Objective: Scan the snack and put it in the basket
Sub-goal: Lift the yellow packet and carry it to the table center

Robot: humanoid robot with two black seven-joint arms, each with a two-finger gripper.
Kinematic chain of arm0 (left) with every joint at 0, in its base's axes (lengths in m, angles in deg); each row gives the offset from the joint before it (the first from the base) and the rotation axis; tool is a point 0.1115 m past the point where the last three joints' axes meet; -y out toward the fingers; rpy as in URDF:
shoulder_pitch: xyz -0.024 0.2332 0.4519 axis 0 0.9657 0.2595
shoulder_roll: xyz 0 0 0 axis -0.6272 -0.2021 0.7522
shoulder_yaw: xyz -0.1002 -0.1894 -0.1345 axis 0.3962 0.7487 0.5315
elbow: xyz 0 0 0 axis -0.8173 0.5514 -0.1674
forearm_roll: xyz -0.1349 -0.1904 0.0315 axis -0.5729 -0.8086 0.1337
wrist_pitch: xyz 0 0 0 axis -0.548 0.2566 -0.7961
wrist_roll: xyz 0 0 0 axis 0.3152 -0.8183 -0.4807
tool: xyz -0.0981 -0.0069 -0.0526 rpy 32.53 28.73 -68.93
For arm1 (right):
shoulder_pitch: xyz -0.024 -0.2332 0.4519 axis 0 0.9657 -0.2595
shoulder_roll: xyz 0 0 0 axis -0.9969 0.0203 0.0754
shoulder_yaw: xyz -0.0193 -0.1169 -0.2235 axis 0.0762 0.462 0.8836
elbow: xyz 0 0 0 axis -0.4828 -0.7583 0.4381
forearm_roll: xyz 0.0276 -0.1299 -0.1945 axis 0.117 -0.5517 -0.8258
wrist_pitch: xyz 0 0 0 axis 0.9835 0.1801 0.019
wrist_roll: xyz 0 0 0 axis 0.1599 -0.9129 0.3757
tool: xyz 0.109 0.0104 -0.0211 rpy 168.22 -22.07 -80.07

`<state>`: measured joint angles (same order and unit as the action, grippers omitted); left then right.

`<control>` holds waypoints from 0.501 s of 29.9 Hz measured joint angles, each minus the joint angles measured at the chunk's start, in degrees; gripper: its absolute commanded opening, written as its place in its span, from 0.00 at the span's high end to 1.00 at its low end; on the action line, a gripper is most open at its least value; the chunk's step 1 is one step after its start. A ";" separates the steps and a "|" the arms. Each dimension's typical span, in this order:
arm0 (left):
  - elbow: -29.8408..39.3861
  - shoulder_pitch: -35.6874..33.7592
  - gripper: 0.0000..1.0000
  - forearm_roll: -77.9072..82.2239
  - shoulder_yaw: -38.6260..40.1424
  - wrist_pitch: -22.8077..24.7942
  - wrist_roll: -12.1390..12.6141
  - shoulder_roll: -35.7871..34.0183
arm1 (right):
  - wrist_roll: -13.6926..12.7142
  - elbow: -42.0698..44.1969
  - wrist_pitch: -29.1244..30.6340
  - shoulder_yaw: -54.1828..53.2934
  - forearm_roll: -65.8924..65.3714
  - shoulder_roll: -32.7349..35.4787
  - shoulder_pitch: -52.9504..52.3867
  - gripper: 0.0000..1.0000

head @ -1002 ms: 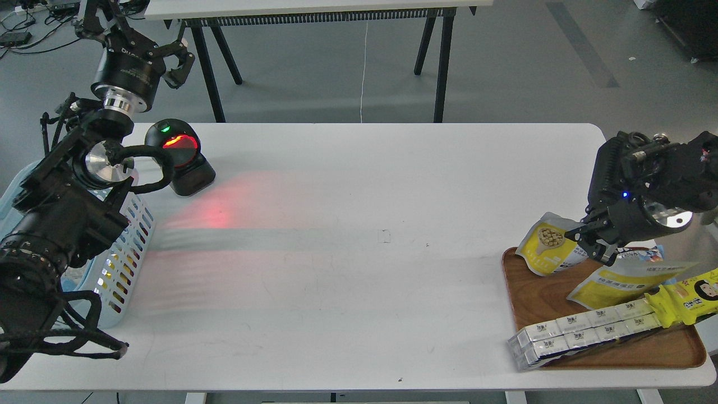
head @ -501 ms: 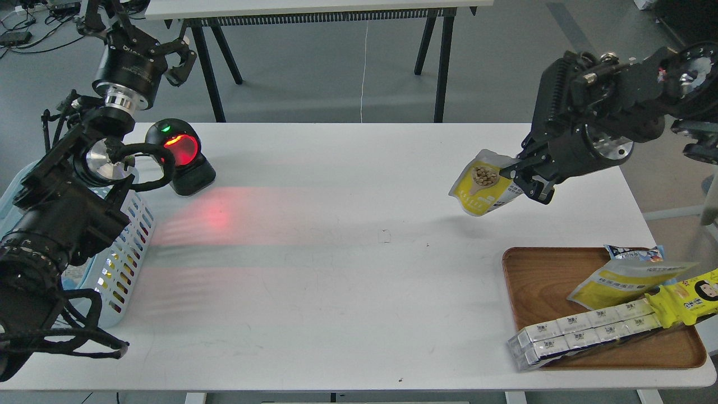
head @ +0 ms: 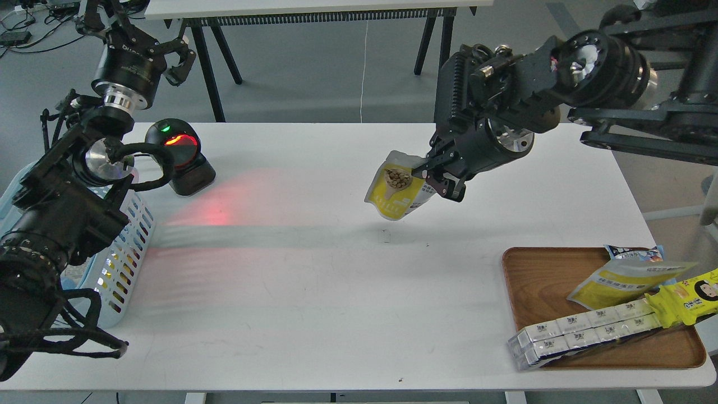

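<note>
My right gripper point(head: 435, 178) is shut on the snack point(head: 395, 192), a small yellow and pale-grey pouch with a round picture of tan balls. It holds the pouch in the air above the middle of the white table, hanging down to the left of the fingers. The light blue slotted basket point(head: 126, 247) stands at the table's left edge, largely hidden behind my left arm. My left gripper point(head: 162, 53) is raised at the far left, beyond the table's back edge, open and empty.
A black barcode scanner point(head: 180, 157) with a red glowing window stands at the back left and casts red light on the table. A brown wooden tray point(head: 538, 286) at the front right holds another yellow pouch point(head: 622, 280), a long white multipack point(head: 583, 331) and other packets.
My right gripper has lifted the snack off the wooden tray and carried it up and to the left, over the middle of the table. The left arm has hardly moved.
</note>
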<state>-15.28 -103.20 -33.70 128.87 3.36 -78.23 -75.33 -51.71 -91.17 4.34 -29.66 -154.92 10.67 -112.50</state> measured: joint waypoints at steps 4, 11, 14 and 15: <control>0.00 0.10 0.01 0.00 -0.05 0.00 -0.07 -0.01 | 0.16 1.76 -0.38 0.00 0.45 -4.33 0.27 1.00; 0.00 0.26 0.01 0.00 -0.05 0.00 -0.25 0.10 | 0.25 6.04 -1.47 0.00 0.52 -12.17 2.75 1.00; 0.00 0.26 0.01 0.00 -0.05 0.00 -0.26 0.15 | 0.25 8.11 -1.54 0.00 0.56 -15.41 4.16 1.00; 0.00 0.26 0.01 0.00 -0.06 0.00 -0.26 0.15 | 0.25 8.68 -1.55 0.00 0.57 -16.08 4.46 1.00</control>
<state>-15.28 -102.94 -33.70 128.81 3.36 -78.49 -75.18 -51.46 -82.49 2.79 -29.66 -154.35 -5.42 -108.04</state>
